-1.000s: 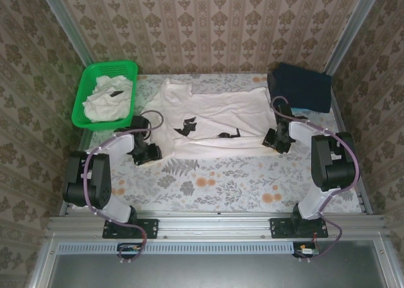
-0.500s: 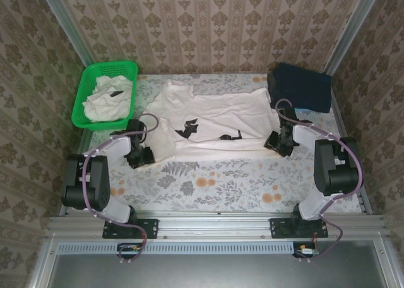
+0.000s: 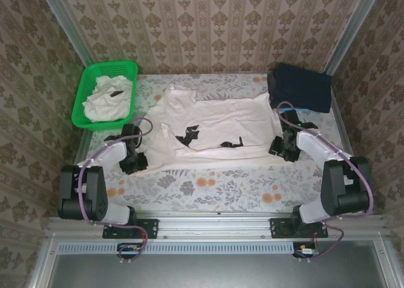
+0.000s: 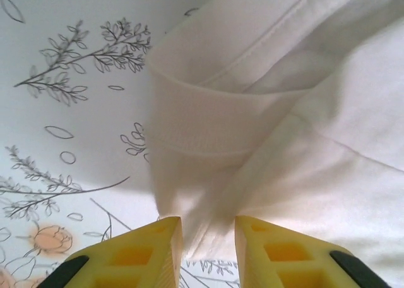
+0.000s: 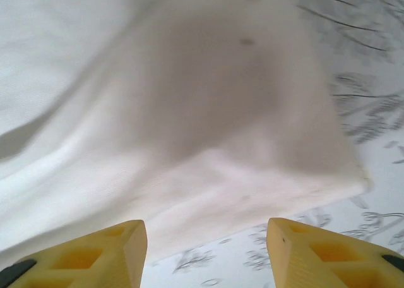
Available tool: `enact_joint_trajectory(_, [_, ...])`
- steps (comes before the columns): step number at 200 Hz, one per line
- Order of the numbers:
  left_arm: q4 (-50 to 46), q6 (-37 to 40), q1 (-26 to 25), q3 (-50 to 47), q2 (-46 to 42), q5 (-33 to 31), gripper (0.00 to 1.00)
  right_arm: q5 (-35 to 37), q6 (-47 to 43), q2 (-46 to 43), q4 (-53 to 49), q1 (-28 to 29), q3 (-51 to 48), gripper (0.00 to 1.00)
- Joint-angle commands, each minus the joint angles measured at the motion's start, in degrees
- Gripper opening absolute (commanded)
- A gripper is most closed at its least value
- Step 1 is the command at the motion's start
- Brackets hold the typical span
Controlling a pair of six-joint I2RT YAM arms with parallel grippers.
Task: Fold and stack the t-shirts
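On the flowered table (image 3: pixel 208 184), the left gripper (image 4: pixel 208 231) is partly open over the hem of the spread t-shirt (image 3: pixel 214 117); the right gripper (image 5: pixel 203 232) gapes at its corner. Its black chest print (image 3: pixel 188 136) is illegible.

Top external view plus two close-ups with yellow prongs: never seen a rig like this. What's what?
The overhead picture is from a fixed camera above and behind two small robot arms bolted at the near edge of a flower-patterned table. Each arm ends in a two-finger gripper; the close-ups come from cameras on the wrists, and the yellow prongs are the fingers. An off-white t-shirt lies spread between the arms. The left gripper has its fingers a little apart with shirt fabric beneath them, so it isn't pinching it. The right gripper is open at the shirt's other edge. A green basket at far left holds more crumpled shirts, and a dark folded cloth sits at far right.
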Motion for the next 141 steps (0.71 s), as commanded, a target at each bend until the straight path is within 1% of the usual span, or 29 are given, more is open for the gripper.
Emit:
enact_joint_trajectory(1, [-0.8,-1.8,-0.6,3.7,-3.7,0.4,0.31,-3.1,-0.9,6.5,2.0,4.4,5.5,0.50])
enact_joint_trajectory(17, [2.9,-2.0,-4.4,5.3,-3.2,2.1,0.34,-3.2,-0.7,10.6,2.8,7.0,7.8,0.50])
enact_joint_trajectory(39, [9.9,-1.5,-9.4,7.4,2.7,8.6,0.34,-4.1,-0.2,14.5,3.6,7.7,9.5,0.50])
enact_joint_trajectory(53, [11.6,-1.3,-11.8,9.3,7.6,9.4,0.34,-2.4,0.0,16.2,2.7,7.5,10.5,0.50])
enact_joint_trajectory(64, [11.8,-1.5,-12.4,10.0,10.9,9.2,0.33,-1.5,-0.2,17.0,2.4,7.0,11.1,0.50])
enact_joint_trajectory(86, [12.9,-1.6,-11.5,8.5,14.6,8.3,0.33,-1.3,-1.1,18.6,2.7,5.1,12.3,0.52])
enact_joint_trajectory(115, [12.4,-1.5,-7.3,4.4,15.8,8.0,0.33,-1.5,-3.4,20.7,3.2,0.3,12.3,0.53])
enact_joint_trajectory(128, [14.8,-1.0,-5.5,2.0,14.9,11.8,0.32,-1.6,-3.9,21.6,3.1,-2.0,12.4,0.53])
enact_joint_trajectory(141, [15.3,-1.2,-4.8,1.3,14.4,12.7,0.32,-1.5,-4.4,21.8,2.5,-3.6,12.5,0.53])
